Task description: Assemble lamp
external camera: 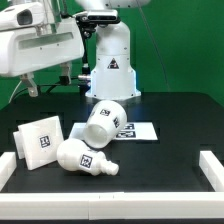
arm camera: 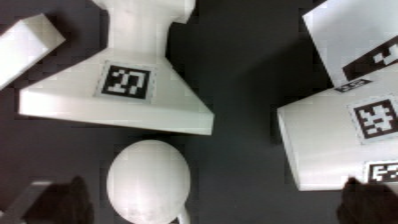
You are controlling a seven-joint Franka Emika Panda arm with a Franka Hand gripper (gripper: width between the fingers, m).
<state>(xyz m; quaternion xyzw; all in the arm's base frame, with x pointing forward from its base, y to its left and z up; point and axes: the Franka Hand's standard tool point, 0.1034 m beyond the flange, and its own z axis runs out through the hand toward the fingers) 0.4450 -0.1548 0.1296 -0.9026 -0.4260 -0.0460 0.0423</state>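
While the job is to build a lamp, every step of it looks to be still ahead, since all three parts lie loose on the wide black desk [external camera: 170, 165] and none is joined to another. Over the exterior view's left side hangs the big white robot arm [external camera: 35, 45], well above the parts. The thin white marker board [external camera: 142, 131] lies flat toward the exterior view's right. The flat square white plastic base [external camera: 40, 140] sits at the exterior view's left and seems tilted up rather than lying flat, though I cannot be sure. The tapered, cup-like white plastic shade [external camera: 105, 118] lies on its side in the middle, at the marker board's edge; whether it rests on the board I cannot tell. The rounded white plastic bulb [external camera: 86, 160] with its neck lies on its side nearest the front, just beside the base. In the wrist view the hand [arm camera: 208, 198] has its two dark fingertips wide apart with nothing between them, looking down on the bulb and shade from above. I judge that the base has yet to be set flat, the bulb fixed into it, and the shade fitted over the bulb.
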